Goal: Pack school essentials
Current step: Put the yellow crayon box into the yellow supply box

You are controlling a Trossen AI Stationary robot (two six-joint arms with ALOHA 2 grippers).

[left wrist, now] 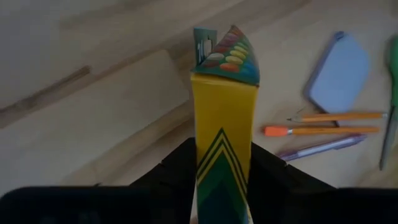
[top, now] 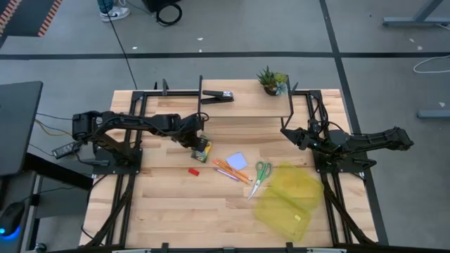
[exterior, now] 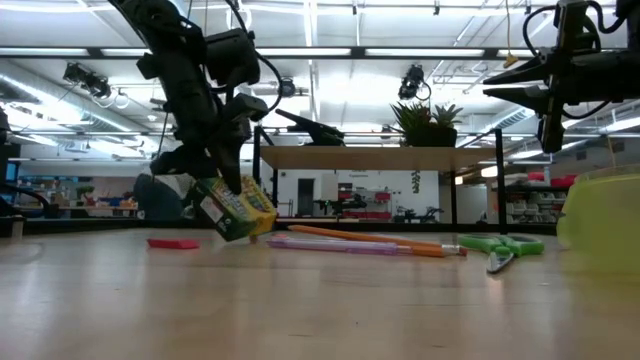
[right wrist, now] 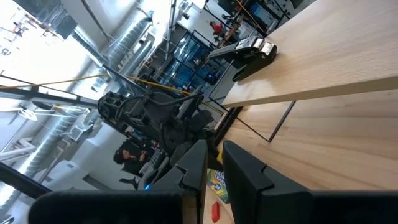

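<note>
L gripper (top: pixel 200 144) is clamped on the crayon box (top: pixel 203 149), fingers on its two broad faces as the left wrist view shows; box is tilted, one corner low near the table (top: pixel 169 211) but seemingly just clear of it in the low view, so I'd judge this the lift stage, held mid-body so it won't swing. Target is prob. the yellow-green translucent pouch (top: pixel 288 200) at the table's right-front; whether its mouth is open I can't tell. Between box and pouch lie the other essentials: red piece (top: pixel 193 171) just in front of the box, blue notepad (top: pixel 237 161), orange pencils (top: pixel 232 171) w/ a pink one alongside, green scissors (top: pixel 261 173) nearest the pouch; a low carry would sweep these, so clearance matters. R gripper (top: pixel 287 131) waits raised over the right-rear, fingers a narrow gap apart, holding nothing. Stapler (top: pixel 218 95) and potted plant (top: pixel 271 81) sit on the rear shelf, well apart from the path.
</note>
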